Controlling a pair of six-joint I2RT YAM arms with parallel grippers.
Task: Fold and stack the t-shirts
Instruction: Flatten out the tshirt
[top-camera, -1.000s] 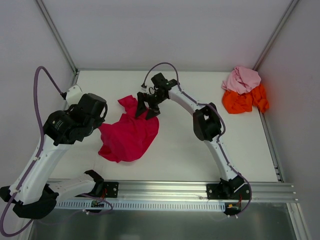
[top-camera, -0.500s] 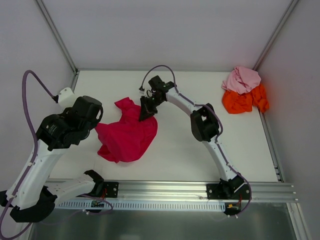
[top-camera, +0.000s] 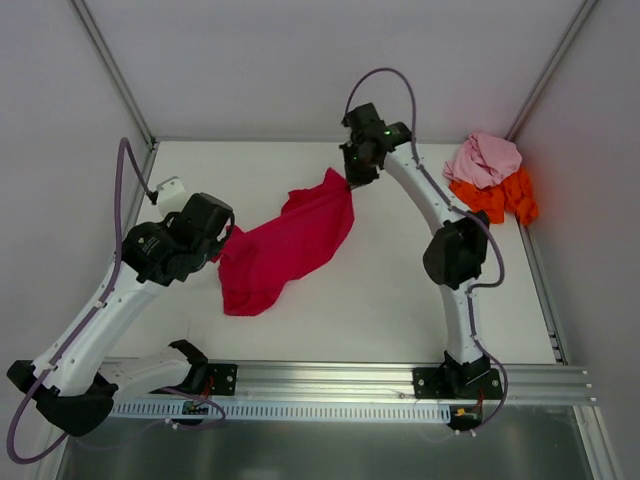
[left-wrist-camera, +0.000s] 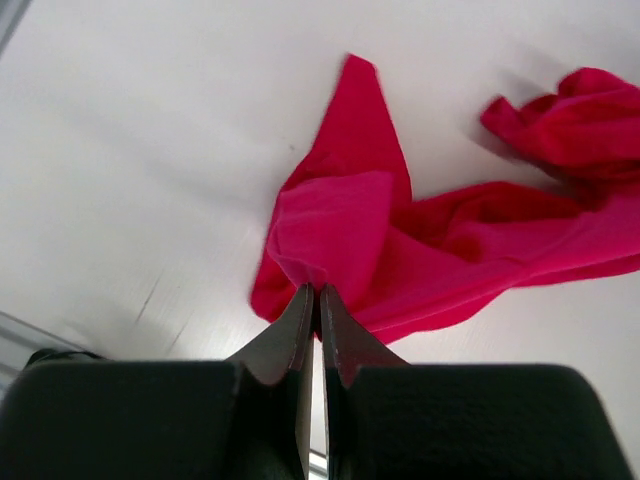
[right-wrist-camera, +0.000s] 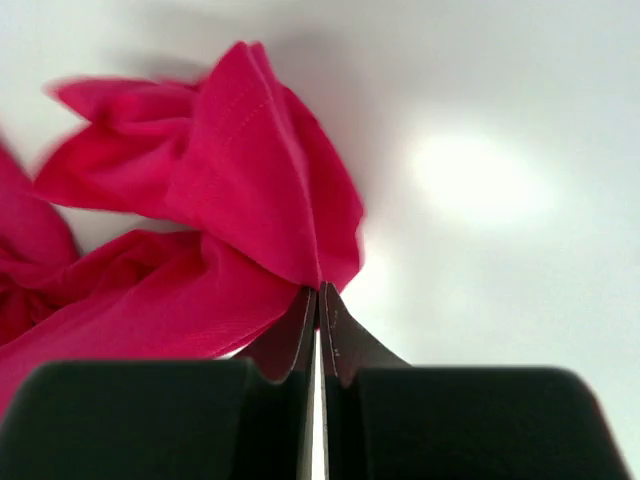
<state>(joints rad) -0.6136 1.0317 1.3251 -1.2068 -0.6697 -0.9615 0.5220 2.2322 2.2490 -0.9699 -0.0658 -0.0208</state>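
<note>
Crimson-magenta soft cloth t-shirt (top-camera: 290, 245), bunched a second ago, was now drawn out over the white table (top-camera: 380, 300) between my hands. My right gripper (top-camera: 349, 179) pinched its far corner and my left gripper (top-camera: 223, 250) clamped its near edge. Spreading had begun; folding had not.

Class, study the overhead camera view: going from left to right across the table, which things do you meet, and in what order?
left pincer → crimson t-shirt → right pincer → pale pink t-shirt. The orange t-shirt lies under the pink one and shares its span, so it is left unranked.
</note>
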